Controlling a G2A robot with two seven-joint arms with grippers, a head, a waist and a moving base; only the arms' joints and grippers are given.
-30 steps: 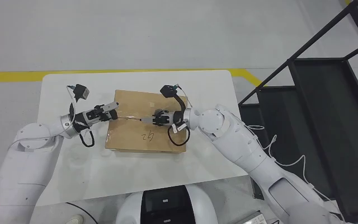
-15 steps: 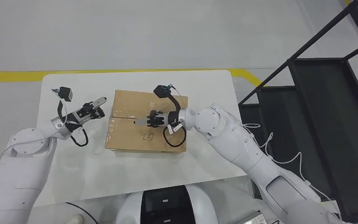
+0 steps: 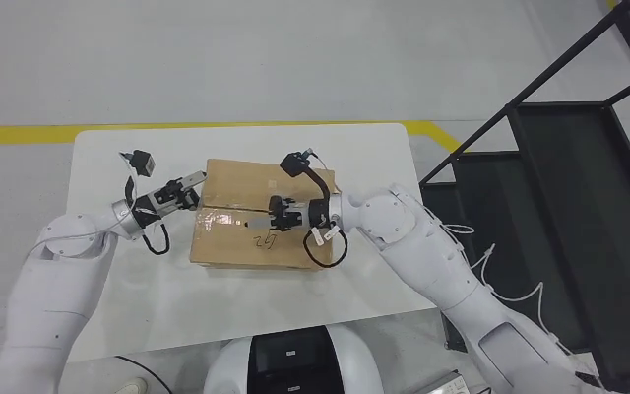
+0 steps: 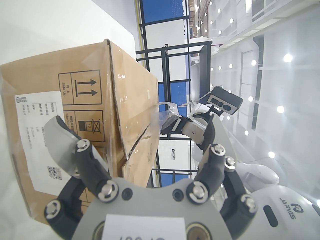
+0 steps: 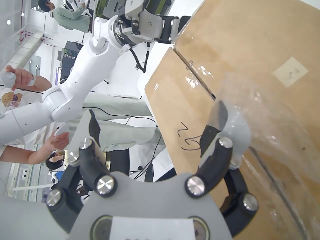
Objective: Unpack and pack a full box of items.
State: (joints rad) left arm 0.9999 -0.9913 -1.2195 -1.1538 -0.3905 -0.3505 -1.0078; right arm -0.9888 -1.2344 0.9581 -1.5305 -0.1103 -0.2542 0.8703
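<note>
A closed cardboard box (image 3: 261, 212) sits mid-table, its top seam (image 5: 192, 76) covered with clear tape. My left gripper (image 3: 187, 189) is at the box's left end, open, with its fingers (image 4: 62, 136) on either side of the upper edge by the seam; it also shows across the box as the left gripper (image 5: 175, 32). My right gripper (image 3: 264, 223) hovers over the box top, open. Crumpled loose clear tape (image 5: 262, 116) clings to one of its fingers (image 5: 220, 116). The box carries a white label (image 4: 37, 136) on its end and a handwritten mark (image 5: 187, 138) on top.
The white table (image 3: 118, 286) has free room in front of and to the left of the box. Black metal stairs (image 3: 551, 177) stand off the table's right side. A yellow floor line (image 3: 59, 131) runs behind the table.
My left gripper drew back from the box to the left, then returned to its left edge. The right gripper stayed over the top, and the box shifted slightly to the right.
</note>
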